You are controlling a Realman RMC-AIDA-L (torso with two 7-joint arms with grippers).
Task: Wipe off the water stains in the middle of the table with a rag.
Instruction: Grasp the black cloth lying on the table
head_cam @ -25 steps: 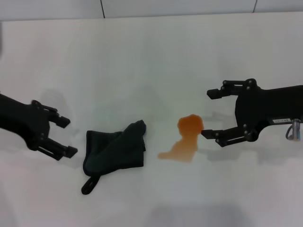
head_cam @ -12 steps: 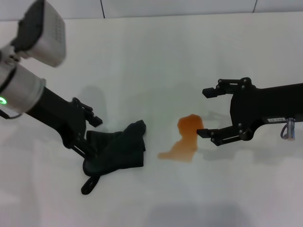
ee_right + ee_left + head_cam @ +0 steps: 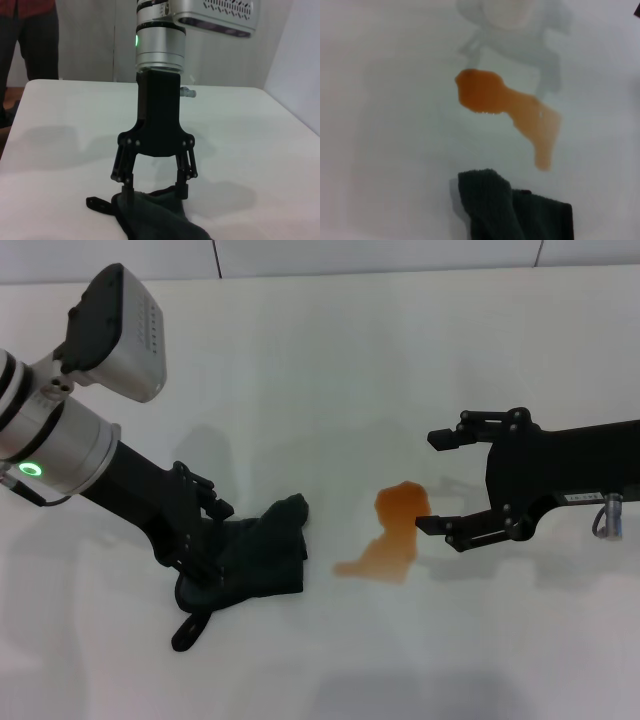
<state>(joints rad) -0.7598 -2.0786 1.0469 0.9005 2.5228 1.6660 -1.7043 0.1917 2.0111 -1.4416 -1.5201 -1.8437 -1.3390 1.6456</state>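
The left gripper (image 3: 205, 540), jaws open, straddles the dark rag (image 3: 250, 558) on the table (image 3: 320, 360). The right gripper (image 3: 437, 480) hovers wide open beside the water stains (image 3: 392, 535).

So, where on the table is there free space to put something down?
The table is bare behind the rag and the water stains, and along its near edge. It is crowded in the middle: the left gripper, open, stands on the rag; the right gripper, open, hovers beside the stains.

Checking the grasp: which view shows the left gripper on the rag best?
Right wrist view: left gripper faces it, open fingers straddling the rag. Head view shows it side-on at the rag's edge. Left wrist view shows rag and stains, no fingers.
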